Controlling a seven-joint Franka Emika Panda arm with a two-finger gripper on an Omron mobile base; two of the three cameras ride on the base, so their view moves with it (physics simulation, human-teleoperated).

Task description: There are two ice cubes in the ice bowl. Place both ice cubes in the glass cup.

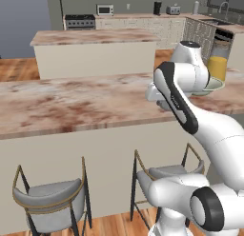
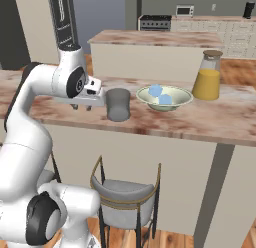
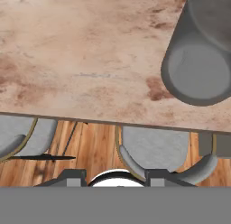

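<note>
Fingertips (image 3: 74, 177) of the gripper (image 3: 116, 177) sit apart, empty, above the counter (image 2: 210, 119); glass cup (image 2: 118, 104) stands beside, ice cubes (image 2: 160, 94) in the ice bowl (image 2: 176, 103) (jug (image 2: 207, 79) beyond)

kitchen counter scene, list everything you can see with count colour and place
ice cubes: two, pale blue, lying in the ice bowl
ice bowl: one, pale green-cream, on the counter between the cup and the jug
glass cup: one, grey translucent, upright on the counter left of the bowl in the right base view
jug: one, clear with orange liquid, on the counter right of the bowl
counter: one, pink-brown marble top, across the foreground
stools: two, grey seats with gold frames, under the counter's front edge
island: one, marble top on a cream base, behind the counter
microwave: one, white, on the back wall
gripper: one, white hand with dark jaws, over the counter just left of the cup, holding nothing visible
</note>
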